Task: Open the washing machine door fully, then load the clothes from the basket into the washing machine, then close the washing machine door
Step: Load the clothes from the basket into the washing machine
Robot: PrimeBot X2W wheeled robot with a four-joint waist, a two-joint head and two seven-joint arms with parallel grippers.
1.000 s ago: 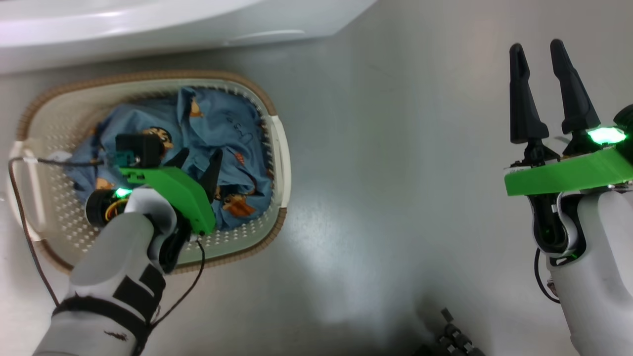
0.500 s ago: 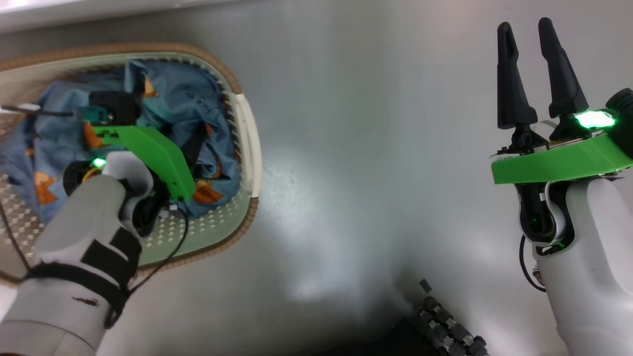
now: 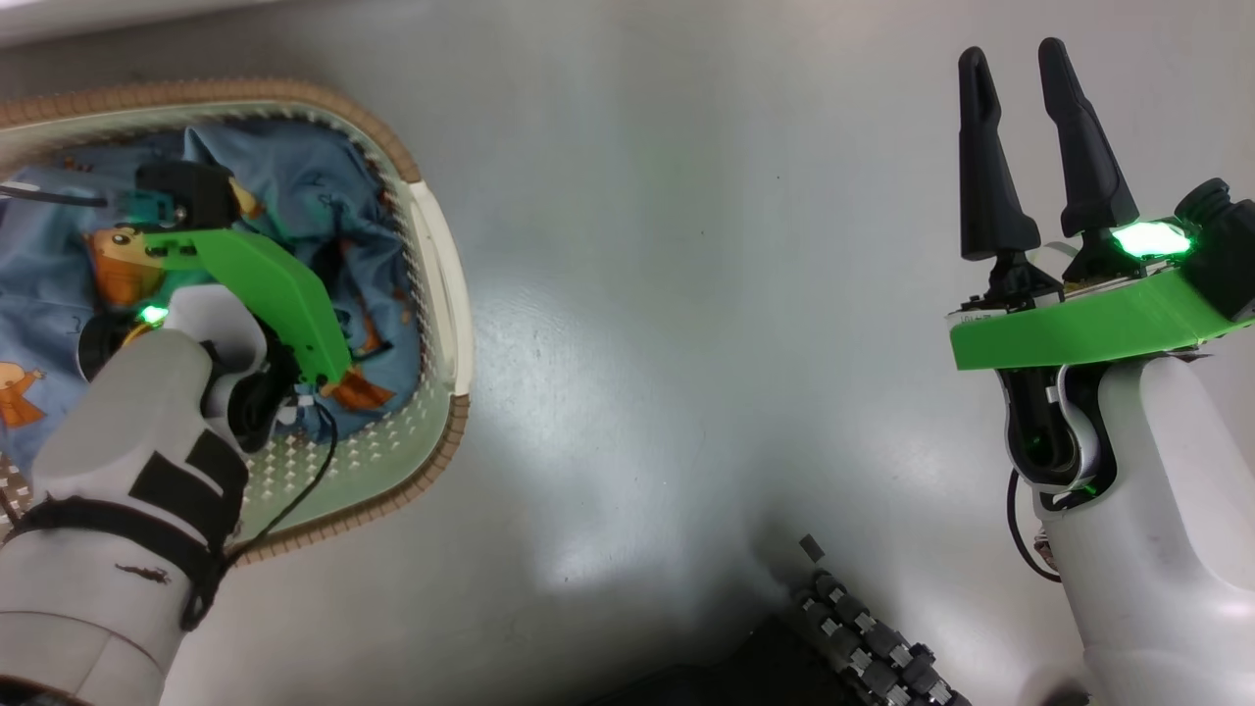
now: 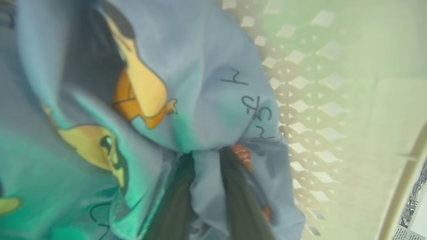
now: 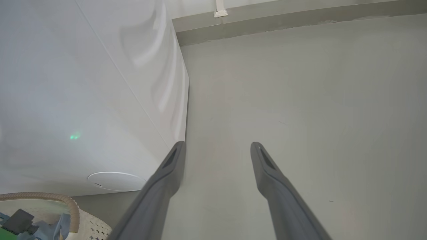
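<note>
Reaching arm: the left arm stretches from the lower left of the head view, a pale forearm with a black strap, its wrist bent over so that the left gripper (image 4: 207,156) points down into the basket (image 3: 438,255).
Left gripper: its two dark fingers (image 4: 173,200) are closing on a fold of the clothes (image 3: 294,181), with cloth between them (the left wrist view shows the fingers up close).
Clothes: blue fabric with orange cartoon prints, heaped inside the basket and lying against its perforated wall.
Basket: on the grey floor (image 3: 686,294) at the robot's left, near the washing machine (image 5: 83,83).
Right arm: the forearm stands at the lower right of the head view, held over bare floor, well apart from the basket.
Right gripper (image 3: 1011,54): fingers spread apart with nothing between them, pointing up the head view.
Washing machine: a white panel with a flat round cap low down, seen beside the basket's rim in the right wrist view.
</note>
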